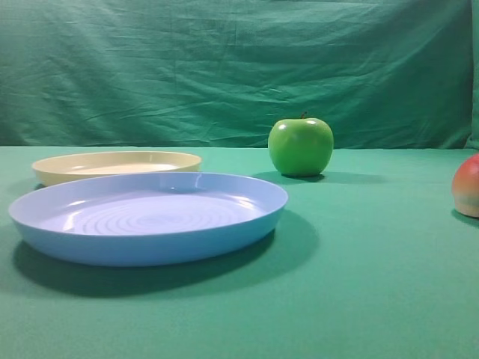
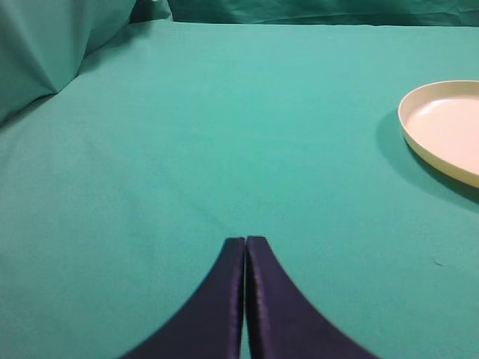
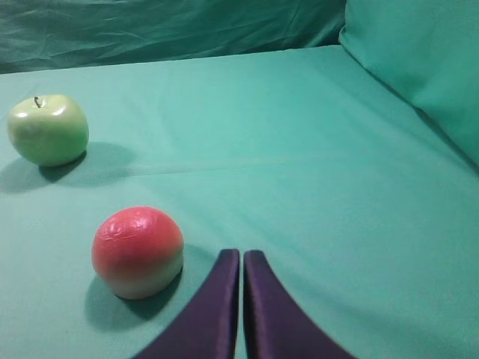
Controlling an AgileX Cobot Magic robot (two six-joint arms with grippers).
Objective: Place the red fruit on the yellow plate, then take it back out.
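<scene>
So both grippers are pinched closed w/ nothing in them, red fruit (image 3: 138,251) sitting on the worktop (image 1: 359,284).

Fruit's at the far right edge of the high view, not on any plate. In the right wrist view it's just left of the right gripper (image 3: 242,254), close but apart, jaws pressed together. Green apple (image 1: 301,146) is further back, well apart from the fruit. Yellow plate (image 1: 116,165) is over on the left, right behind the bigger blue plate (image 1: 148,217). Left gripper (image 2: 245,241) also has jaws together, hanging over bare green cloth, yellow plate off to its right.
</scene>
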